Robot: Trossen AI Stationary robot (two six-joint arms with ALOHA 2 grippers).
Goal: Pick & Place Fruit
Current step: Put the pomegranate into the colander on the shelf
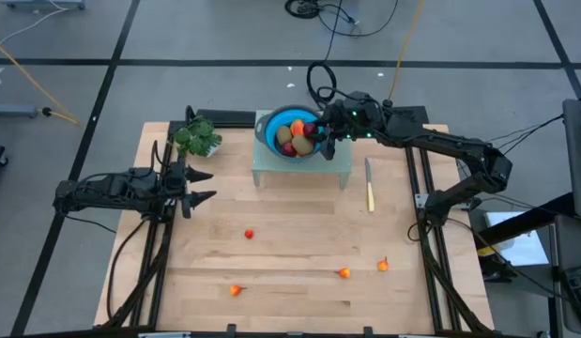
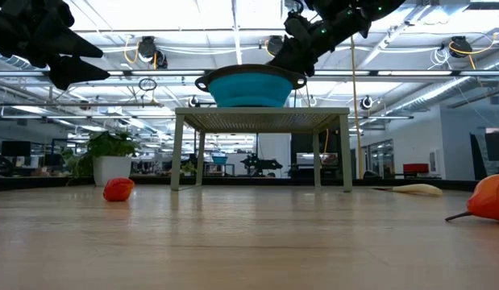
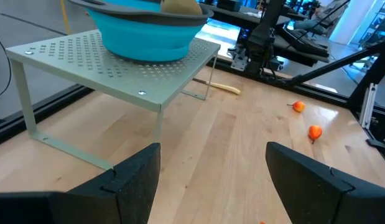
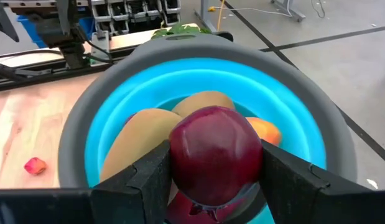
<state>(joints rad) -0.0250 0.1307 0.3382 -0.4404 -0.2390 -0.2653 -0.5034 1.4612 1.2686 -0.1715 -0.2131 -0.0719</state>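
A blue bowl (image 1: 271, 131) with a grey rim (image 4: 198, 50) stands on a pale perforated stand (image 1: 304, 167) at the table's far middle. In it lie two brown ovals (image 4: 142, 140) and an orange piece (image 4: 265, 132). My right gripper (image 4: 214, 167) reaches over the bowl from the right, shut on a dark red round fruit (image 4: 215, 152). In the low view my right gripper (image 2: 293, 50) hangs just above the bowl's rim. My left gripper (image 1: 204, 186) waits open above the table's left side. Small orange-red fruits (image 1: 249, 234), (image 1: 344, 273) lie on the wood. My right gripper pinches the dark red round fruit by two opposite sides (image 4: 180, 163) between its two fingers (image 4: 148, 183). The fingers slant down from the table's right side. The fruit sits over the bowl's inside; whether it touches the pieces beneath it cannot be told.
A yellow-handled knife (image 1: 369, 185) lies right of the stand. A green leafy bunch (image 1: 198, 138) sits at the far left, near my left gripper. More small orange-red pieces (image 1: 236, 290), (image 1: 383, 266) lie toward the near edge, with bare wood around them.
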